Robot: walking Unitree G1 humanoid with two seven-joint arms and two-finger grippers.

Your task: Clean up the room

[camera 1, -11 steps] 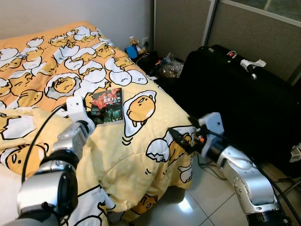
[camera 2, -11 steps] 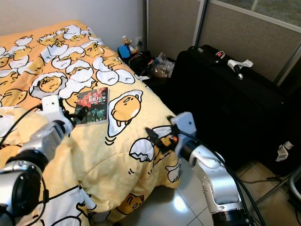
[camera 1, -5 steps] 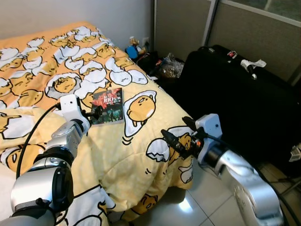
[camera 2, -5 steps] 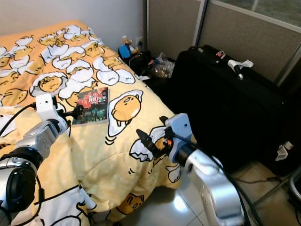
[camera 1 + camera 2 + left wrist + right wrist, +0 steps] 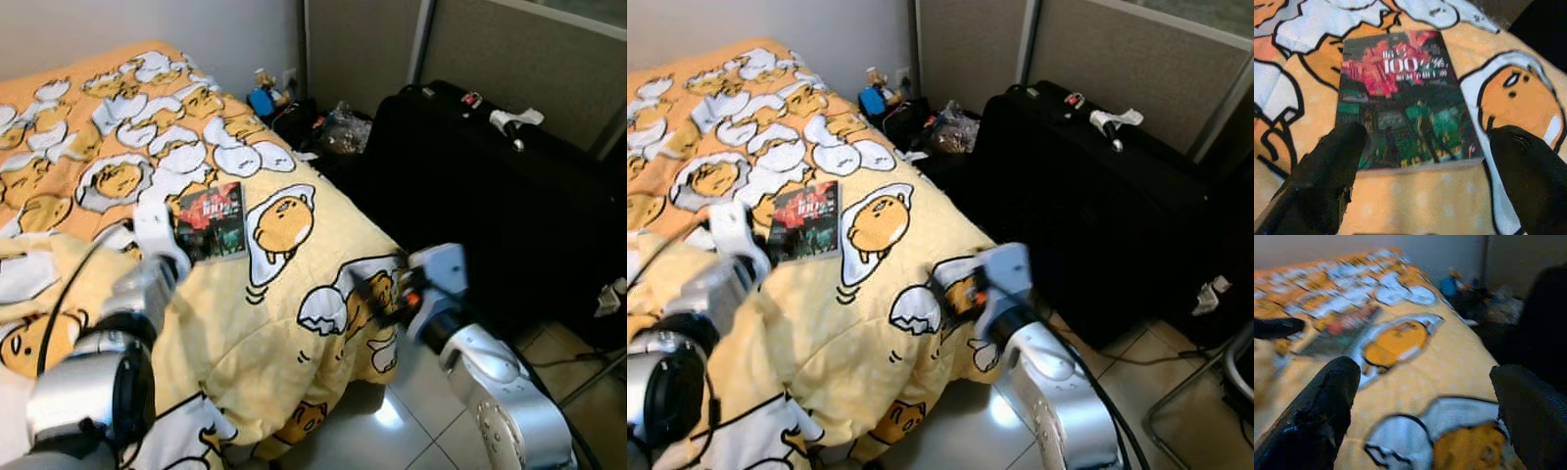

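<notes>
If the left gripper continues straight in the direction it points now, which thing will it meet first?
Most likely the book lying flat on the yellow blanket. The left gripper is open, its two black fingers straddling the book's near edge. How high it hovers is unclear.

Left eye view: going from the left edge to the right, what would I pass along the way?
Left claw → book on the bed → right claw at the bed's corner → black suitcase → white plug by the right edge.
</notes>
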